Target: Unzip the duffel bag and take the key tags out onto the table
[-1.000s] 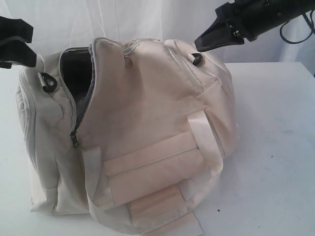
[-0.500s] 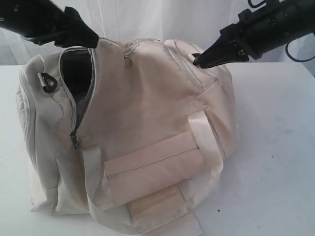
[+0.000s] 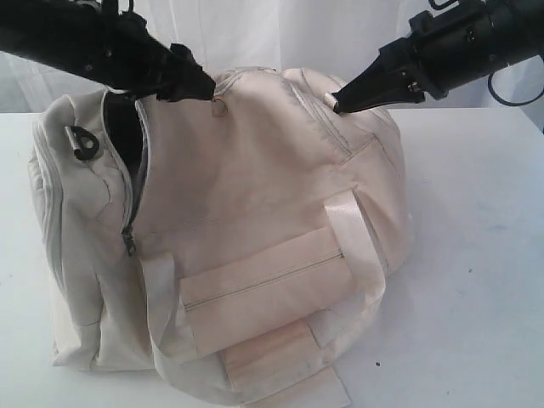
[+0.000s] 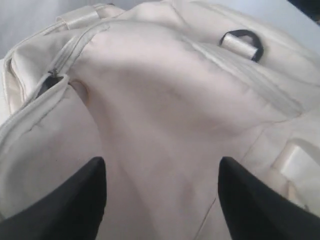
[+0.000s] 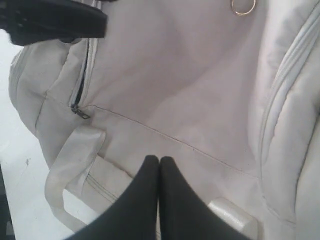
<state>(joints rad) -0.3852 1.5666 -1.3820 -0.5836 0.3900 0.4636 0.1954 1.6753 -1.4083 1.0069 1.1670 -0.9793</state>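
White counter [image 3: 476, 255] stretches out under a pale curtain, and on it the duffel bag [image 3: 255, 212] sits slumped, front pocket facing the exterior camera. Its main zip is partly run: the zipper pull [image 3: 129, 245] hangs partway down the left end, and above it a narrow dark opening [image 3: 127, 140] shows lining. The key tags are not in view, presumably inside. The step in hand looks like taking hold of the flap beside that gap to widen the mouth. To do it well, the bite should land on the raised fold near the zip edge, taking one layer only, then lift up and away so the opening gapes instead of dragging the whole bag. The left pincer [image 3: 191, 82] is at the flap's top edge, spread wide, its fingers [image 4: 75, 200] over the bag's front fabric and holding nothing. The right pincer [image 3: 340, 104] is pressed together and empty, its tip at the bag's upper right shoulder; whether it presses the fabric I cannot tell.
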